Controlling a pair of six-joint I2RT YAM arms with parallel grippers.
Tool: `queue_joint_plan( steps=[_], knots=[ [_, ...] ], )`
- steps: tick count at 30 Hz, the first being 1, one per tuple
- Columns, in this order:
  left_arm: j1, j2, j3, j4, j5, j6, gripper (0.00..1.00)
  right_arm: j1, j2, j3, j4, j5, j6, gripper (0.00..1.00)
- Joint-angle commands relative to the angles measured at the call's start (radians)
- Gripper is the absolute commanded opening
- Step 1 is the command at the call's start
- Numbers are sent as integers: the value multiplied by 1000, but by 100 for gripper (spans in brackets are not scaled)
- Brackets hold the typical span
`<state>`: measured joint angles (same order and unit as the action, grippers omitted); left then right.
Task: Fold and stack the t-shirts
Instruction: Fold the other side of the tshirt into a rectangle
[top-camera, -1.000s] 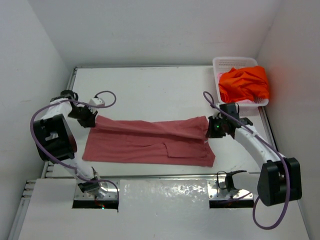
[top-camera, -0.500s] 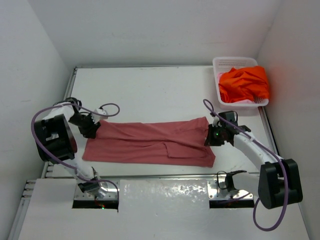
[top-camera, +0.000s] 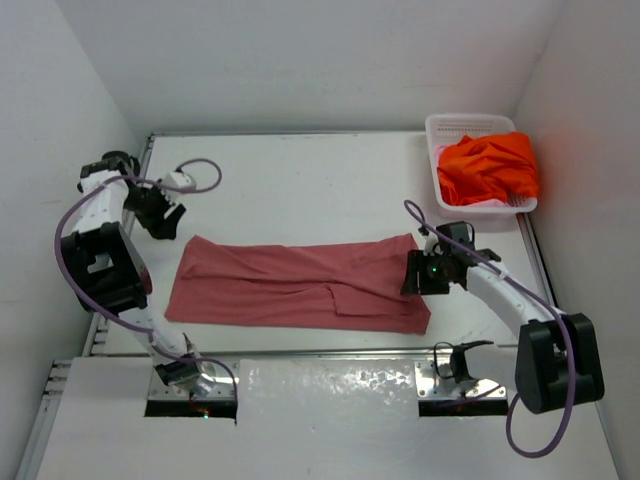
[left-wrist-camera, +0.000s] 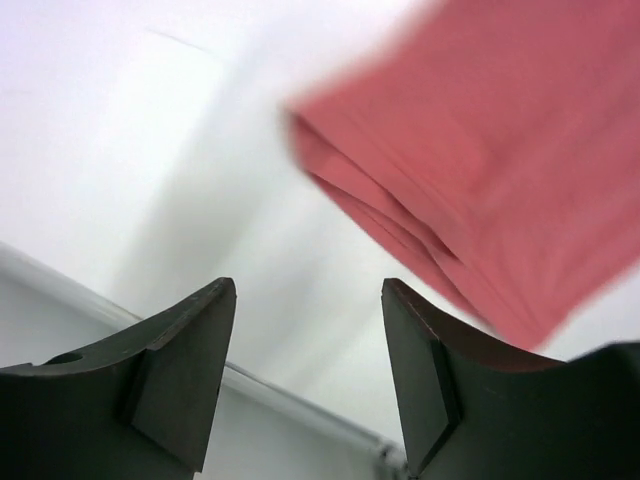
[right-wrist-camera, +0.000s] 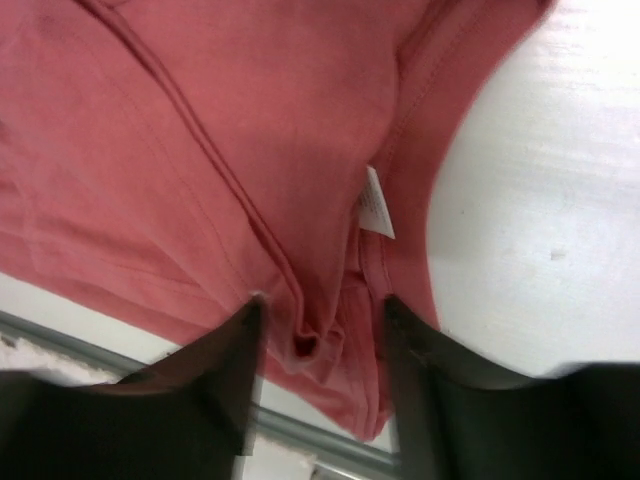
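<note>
The t-shirts are at an early stage of the job. The rose-red shirt (top-camera: 300, 285) lies flat on the table (top-camera: 300, 180), to the left of the basket (top-camera: 450, 128) and nearer the arm bases. It looks folded lengthwise into one long band, with a sleeve tucked over its middle. By my reckoning that is one fold done on one shirt. The band needs folding across, probably more than once, before it is a neat packet, and no stack has been started anywhere.

The white basket holds the orange shirt (top-camera: 490, 168), crumpled and heaped above the rim. Whether a third, paler shirt lies under it I cannot tell, since the orange cloth covers most of the inside. Everything in the basket has yet to be taken out, spread, folded and stacked.

The right gripper (top-camera: 415, 272) sits just on the near side of the basket, low over the end of the red shirt closest to it. In the wrist view, its fingers (right-wrist-camera: 240, 390) are spread, with the collar seam and the white label (right-wrist-camera: 378, 215) lying loose beneath them, not pinched. The left gripper (top-camera: 160, 215) is far to the left of the basket, past the shirt's other end. Its fingers (left-wrist-camera: 180, 380) are also spread, with nothing between them.
</note>
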<state>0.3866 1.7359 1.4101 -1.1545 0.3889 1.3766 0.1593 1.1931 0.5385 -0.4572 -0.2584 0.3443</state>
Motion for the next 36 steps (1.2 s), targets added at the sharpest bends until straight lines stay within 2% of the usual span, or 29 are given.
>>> queue_joint_plan(
  steps=[1, 2, 3, 5, 8, 13, 16, 20, 27, 29, 30, 31, 32, 33, 34, 35, 36],
  knots=[
    [21, 62, 93, 108, 146, -294, 58, 2, -1, 76, -88, 37, -88, 57],
    [20, 68, 90, 162, 172, -474, 60, 0, -15, 96, -92, 68, -99, 62],
    [18, 70, 57, 224, 168, -566, 61, 0, -41, 141, -69, 105, -111, 66],
    [11, 71, 6, 340, 157, -701, 66, 2, -47, 191, -29, 125, -111, 69],
    [-25, 70, -100, 472, 81, -795, 68, 2, 45, 265, 46, 108, -99, 70],
    [-28, 99, -128, 524, -14, -858, 71, 3, 354, 412, 66, 151, -103, 71],
    [-28, 102, -149, 509, -2, -849, 71, 2, 472, 482, 92, 174, -102, 71],
    [-28, 114, -175, 532, 4, -861, 71, 2, 543, 505, 114, 189, -113, 71],
    [-31, 146, -204, 486, 162, -852, 70, -6, 654, 485, 210, 170, -73, 66],
    [-32, 142, -214, 486, 166, -846, 67, -6, 671, 474, 230, 154, -56, 54],
    [-32, 145, -221, 495, 157, -849, 62, -6, 672, 469, 248, 150, -47, 47],
    [-31, 149, -226, 503, 153, -858, 58, -6, 674, 465, 256, 150, -41, 32],
    [-32, 163, -229, 509, 147, -864, 53, -7, 675, 457, 265, 151, -30, 25],
    [-31, 172, -230, 512, 154, -869, 40, -9, 672, 451, 281, 156, -25, 19],
    [-32, 181, -230, 513, 159, -876, 35, -13, 669, 445, 288, 160, -12, 14],
    [-34, 195, -232, 515, 162, -881, 29, -18, 663, 433, 296, 171, -4, 3],
    [-32, 198, -241, 529, 153, -886, 5, -20, 648, 426, 313, 197, 5, 0]
  ],
)
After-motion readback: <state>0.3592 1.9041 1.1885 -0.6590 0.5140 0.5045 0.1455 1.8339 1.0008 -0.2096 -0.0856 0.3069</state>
